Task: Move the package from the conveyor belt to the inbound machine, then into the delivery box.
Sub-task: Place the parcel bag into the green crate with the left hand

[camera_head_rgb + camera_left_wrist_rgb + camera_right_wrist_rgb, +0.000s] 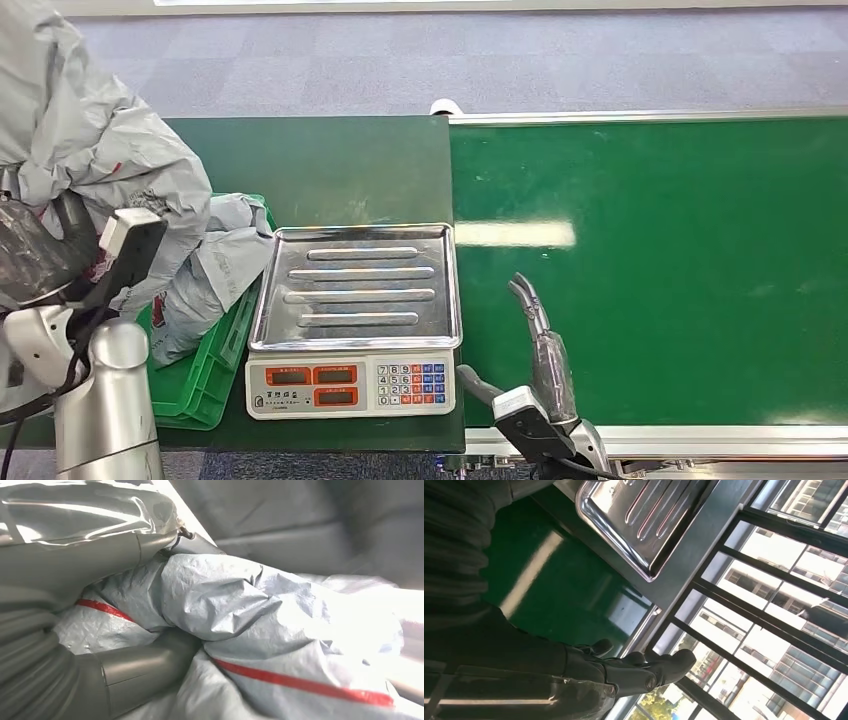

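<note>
A robot's downward view over a dark green desk (330, 160) beside one wide green conveyor belt (650, 260) that fills the 3 o'clock half of the scene.

One package (110, 170) is raised at 9 o'clock, above one green delivery box (215, 365). It is a grey, crumpled plastic mailer bag with thin red stripes. A second grey bag (215, 265) of the same kind lies in the box below it.

The robot's left hand (45, 250) holds the package from beneath. In the left wrist view, its fingers (145, 662) are pressed into the wrinkled grey plastic of the package (250, 620), clamped on it.

One inbound machine (355, 385), a white weighing scale with one bare ribbed steel pan (357, 285), three red displays and one keypad, sits at 6 o'clock between the box and the belt.

The robot's right hand (535, 340) is at 5 o'clock over the near edge of the belt, with nothing in it. Its dark fingers (659, 667) are stretched out straight, lying close together, not gripping anything. The right wrist view also shows the pan (644, 520) and, beyond it, large windows (774, 605).
</note>
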You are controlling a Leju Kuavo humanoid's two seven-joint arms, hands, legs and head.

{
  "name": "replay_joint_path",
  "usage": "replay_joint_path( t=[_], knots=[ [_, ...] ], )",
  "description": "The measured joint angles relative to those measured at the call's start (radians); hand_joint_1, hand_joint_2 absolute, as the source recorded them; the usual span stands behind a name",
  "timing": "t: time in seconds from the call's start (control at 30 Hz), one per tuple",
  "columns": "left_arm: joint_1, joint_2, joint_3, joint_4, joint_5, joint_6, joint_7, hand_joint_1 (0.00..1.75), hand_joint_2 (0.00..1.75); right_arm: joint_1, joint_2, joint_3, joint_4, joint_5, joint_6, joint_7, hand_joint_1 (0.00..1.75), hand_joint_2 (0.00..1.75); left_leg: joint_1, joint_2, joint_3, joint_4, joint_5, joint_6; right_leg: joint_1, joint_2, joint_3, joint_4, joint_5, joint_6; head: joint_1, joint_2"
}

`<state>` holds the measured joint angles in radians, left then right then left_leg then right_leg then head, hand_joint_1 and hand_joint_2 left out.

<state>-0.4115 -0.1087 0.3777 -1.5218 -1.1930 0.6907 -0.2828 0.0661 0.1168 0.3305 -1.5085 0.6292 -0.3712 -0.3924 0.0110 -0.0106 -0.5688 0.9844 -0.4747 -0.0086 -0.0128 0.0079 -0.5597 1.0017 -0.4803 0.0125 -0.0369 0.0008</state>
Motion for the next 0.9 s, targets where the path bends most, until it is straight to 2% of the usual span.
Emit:
replay_joint_path(
  t=[0.07,0.17,0.2,0.3,0.4,0.47,0.53,0.63,0.73,0.9],
  knots=[
    [-0.037,0.045,-0.006,0.102,-0.053,-0.011,0.132,1.59,1.75,-0.011,-0.001,0.004,0.005,-0.006,0.015,0.004,0.0,1.75,0.0,0.0,0.0,0.0,0.0,0.0,0.0,0.0,0.0,0.0,0.0,0.0,0.0,0.0],
    [-0.088,0.106,-0.029,0.244,-0.079,-0.052,0.253,0.35,1.75,-0.022,-0.002,0.005,0.016,-0.017,0.027,0.008,0.0,1.75,0.0,0.0,0.0,0.0,0.0,0.0,0.0,0.0,0.0,0.0,0.0,0.0,0.0,0.0],
    [-0.103,0.123,-0.037,0.288,-0.076,-0.072,0.274,0.01,1.75,-0.025,-0.002,0.004,0.02,-0.018,0.028,0.008,0.0,1.75,0.0,0.0,0.0,0.0,0.0,0.0,0.0,0.0,0.0,0.0,0.0,0.0,0.0,0.0],
    [-0.143,0.156,-0.058,0.404,-0.016,-0.158,0.291,0.0,1.75,-0.027,-0.003,0.003,0.033,-0.018,0.031,0.012,0.0,1.75,0.0,0.0,0.0,0.0,0.0,0.0,0.0,0.0,0.0,0.0,0.0,0.0,0.0,0.0],
    [-0.162,0.164,-0.078,0.472,0.069,-0.21,0.275,0.0,1.75,-0.027,-0.004,-0.001,0.045,-0.019,0.031,0.021,0.0,1.75,0.0,0.0,0.0,0.0,0.0,0.0,0.0,0.0,0.0,0.0,0.0,0.0,0.0,0.0],
    [-0.164,0.164,-0.092,0.492,0.154,-0.209,0.232,0.0,1.75,-0.025,-0.004,-0.007,0.051,-0.023,0.031,0.028,0.0,1.75,0.0,0.0,-0.001,0.0,0.0,0.0,0.0,0.0,0.0,0.0,0.0,0.0,0.0,0.0],
    [-0.152,0.159,-0.103,0.487,0.302,-0.176,0.14,0.0,1.75,-0.019,-0.005,-0.014,0.056,-0.028,0.032,0.037,0.0,1.75,0.0,0.0,-0.001,0.0,0.0,0.0,0.0,0.0,0.0,0.0,0.0,0.0,0.0,0.0],
    [-0.095,0.145,-0.127,0.414,0.542,-0.089,-0.025,0.0,1.75,-0.004,-0.005,-0.022,0.063,-0.036,0.035,0.048,0.0,1.75,0.0,0.0,-0.001,0.0,0.0,0.0,0.0,0.0,-0.001,0.0,0.0,0.0,0.0,0.0],
    [-0.003,0.116,-0.162,0.286,0.712,-0.019,-0.172,0.0,1.75,0.011,-0.005,-0.025,0.07,-0.046,0.041,0.05,0.0,1.75,0.0,0.0,-0.001,0.0,-0.001,-0.001,0.0,0.001,-0.001,0.0,-0.001,0.0,0.0,0.0],
    [0.127,0.051,-0.212,0.078,0.813,0.002,-0.324,0.0,1.75,0.025,-0.005,-0.023,0.081,-0.068,0.045,0.044,0.0,1.75,0.0,0.001,-0.001,0.0,-0.001,-0.001,0.0,0.001,-0.001,0.0,-0.001,0.001,0.0,0.0]
  ],
)
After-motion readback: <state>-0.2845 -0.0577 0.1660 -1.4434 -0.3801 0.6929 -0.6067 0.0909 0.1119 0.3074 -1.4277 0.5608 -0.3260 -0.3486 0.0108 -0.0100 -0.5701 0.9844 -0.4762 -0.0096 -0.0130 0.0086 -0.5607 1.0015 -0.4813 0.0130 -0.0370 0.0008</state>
